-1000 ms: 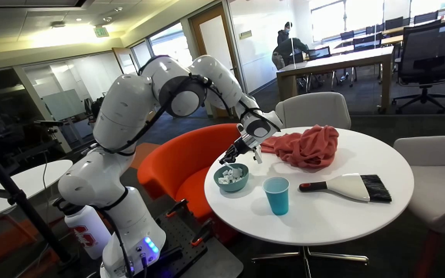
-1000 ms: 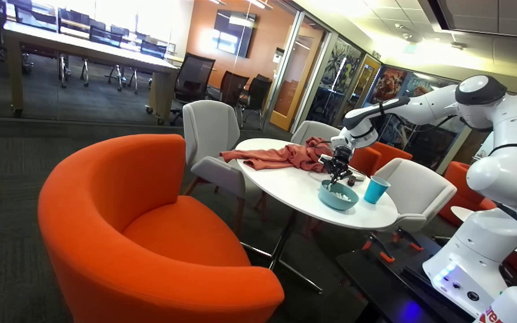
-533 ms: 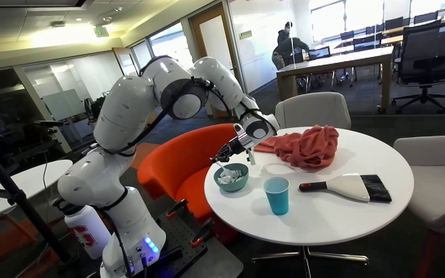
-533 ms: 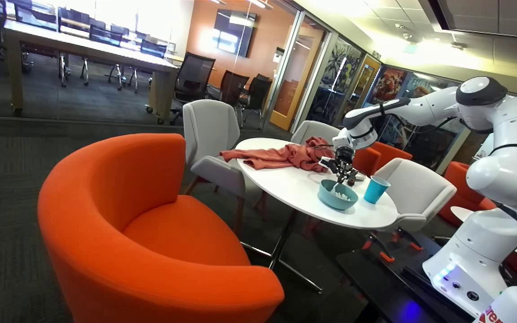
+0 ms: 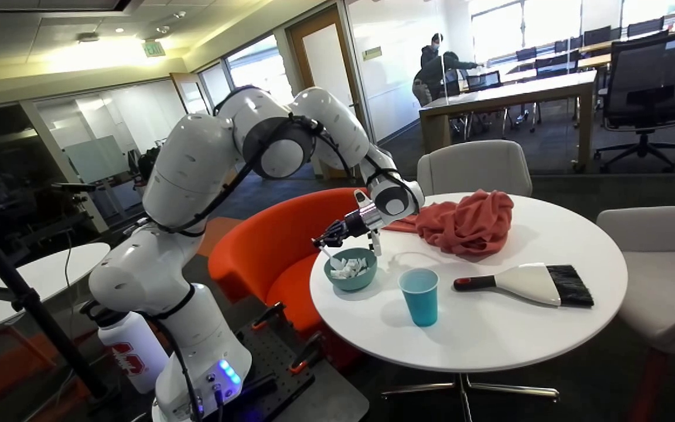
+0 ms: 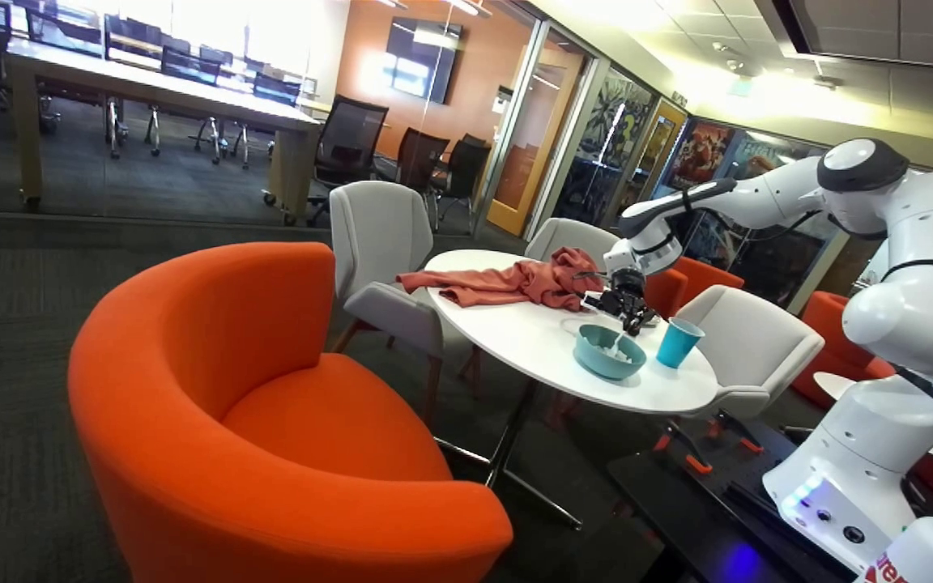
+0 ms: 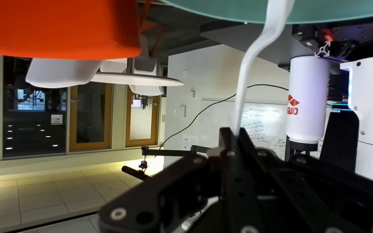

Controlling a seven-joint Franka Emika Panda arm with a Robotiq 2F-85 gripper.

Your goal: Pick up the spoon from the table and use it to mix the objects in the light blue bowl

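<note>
My gripper [image 7: 233, 132] is shut on the slim white spoon [image 7: 246, 61], holding it by its handle end. The spoon slants down from the fingertips into the light blue bowl [image 7: 225, 9]. In an exterior view the gripper [image 5: 317, 241] is above the bowl's rim, and the spoon [image 5: 330, 258] leans into the bowl [image 5: 350, 284]. The spoon's lower end is among the whitish objects [image 5: 354, 268] heaped in the bowl. The gripper [image 6: 636, 328], spoon [image 6: 619, 342] and bowl [image 6: 600, 364] also show in an exterior view. The bowl stands near the edge of the round white table [image 5: 490, 334].
A bright blue cup [image 5: 419, 299] stands beside the bowl. A white brush with a black handle [image 5: 525, 284] lies on the table. A crumpled red cloth [image 5: 460, 225] lies behind them. An orange chair [image 5: 279, 252] is close to the table's edge by the bowl.
The gripper has moved over the bowl, leftward in an exterior view and rightward in an exterior view, with the spoon still held. The spoon's tilt has changed while its lower end stays in the bowl.
</note>
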